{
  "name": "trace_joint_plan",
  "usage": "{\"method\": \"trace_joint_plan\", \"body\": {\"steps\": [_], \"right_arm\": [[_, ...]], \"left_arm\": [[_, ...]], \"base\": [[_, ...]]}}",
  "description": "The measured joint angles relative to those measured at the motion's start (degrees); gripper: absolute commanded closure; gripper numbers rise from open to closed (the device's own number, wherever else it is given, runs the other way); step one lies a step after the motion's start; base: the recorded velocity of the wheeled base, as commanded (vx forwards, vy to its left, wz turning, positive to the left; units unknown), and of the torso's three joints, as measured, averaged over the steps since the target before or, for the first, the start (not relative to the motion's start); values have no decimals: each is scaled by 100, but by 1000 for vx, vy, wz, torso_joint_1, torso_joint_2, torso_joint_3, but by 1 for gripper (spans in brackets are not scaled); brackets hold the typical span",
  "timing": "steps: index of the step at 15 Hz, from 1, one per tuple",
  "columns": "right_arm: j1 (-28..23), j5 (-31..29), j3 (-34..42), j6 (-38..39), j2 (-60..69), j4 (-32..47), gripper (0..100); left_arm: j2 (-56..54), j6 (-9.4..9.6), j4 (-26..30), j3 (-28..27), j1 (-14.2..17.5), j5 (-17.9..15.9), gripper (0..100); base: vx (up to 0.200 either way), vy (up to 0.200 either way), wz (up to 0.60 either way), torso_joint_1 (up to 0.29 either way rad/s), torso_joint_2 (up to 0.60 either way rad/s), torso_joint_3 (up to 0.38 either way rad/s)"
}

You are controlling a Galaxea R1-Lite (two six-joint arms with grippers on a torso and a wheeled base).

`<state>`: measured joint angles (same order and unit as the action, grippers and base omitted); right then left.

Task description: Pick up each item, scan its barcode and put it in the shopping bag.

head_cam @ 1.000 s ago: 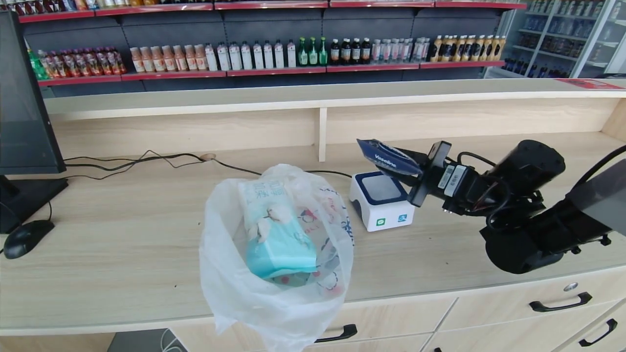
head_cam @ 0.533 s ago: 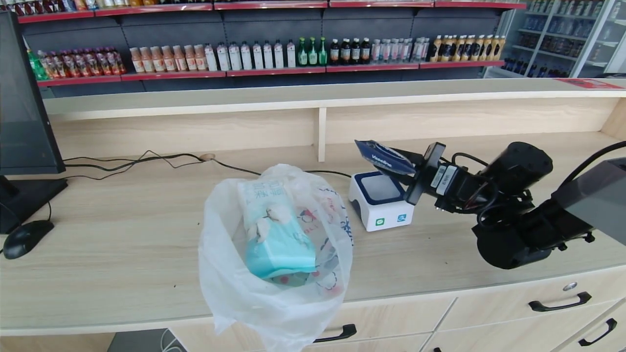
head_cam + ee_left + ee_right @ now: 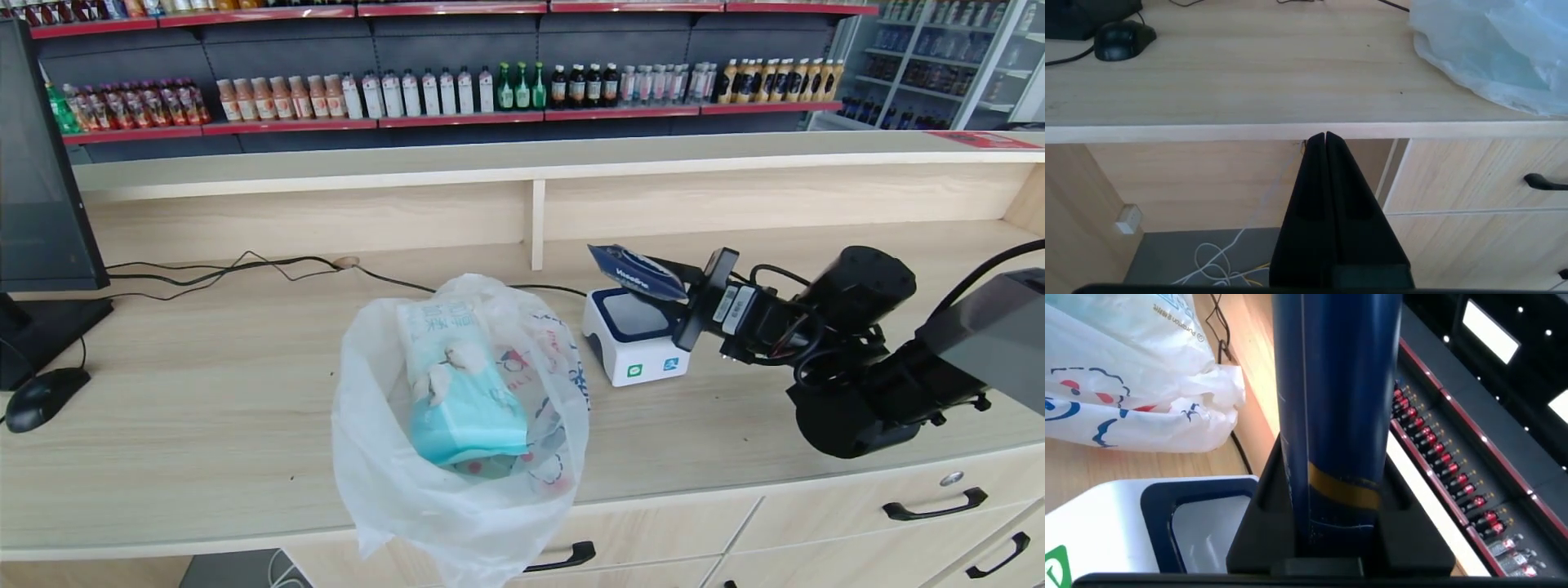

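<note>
My right gripper (image 3: 673,282) is shut on a dark blue tube (image 3: 638,273), held flat just above the white barcode scanner (image 3: 635,336) on the counter. In the right wrist view the blue tube (image 3: 1333,400) runs out from between the fingers, over the scanner's glass window (image 3: 1208,532). The clear shopping bag (image 3: 461,425) stands open at the counter's front edge, left of the scanner, with a teal tissue pack (image 3: 459,384) inside. My left gripper (image 3: 1325,139) is shut and empty, low in front of the counter edge, left of the bag (image 3: 1494,45).
A monitor (image 3: 41,188) and a black mouse (image 3: 42,396) stand at the counter's left end, with cables (image 3: 245,268) trailing along the back. Drawers with black handles (image 3: 935,506) lie below the counter. Shelves of bottles (image 3: 457,90) fill the background.
My right gripper has lowered the blue tube and shifted it slightly left, closer to the scanner's window. The bag and the scanner have not moved.
</note>
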<state>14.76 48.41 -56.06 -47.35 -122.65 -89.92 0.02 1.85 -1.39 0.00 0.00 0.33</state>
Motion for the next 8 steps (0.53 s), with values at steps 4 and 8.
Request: {"method": "trace_joint_plan", "body": {"steps": [4, 8], "right_arm": [[11, -68, 122, -41, 2, -16, 100], [4, -79, 155, -39, 10, -11, 100]], "left_arm": [[0, -2, 0, 0, 0, 0, 100], [0, -18, 13, 0, 0, 2, 100]], "base": [[0, 0, 0, 0, 0, 0], [0, 0, 0, 0, 0, 0]]}}
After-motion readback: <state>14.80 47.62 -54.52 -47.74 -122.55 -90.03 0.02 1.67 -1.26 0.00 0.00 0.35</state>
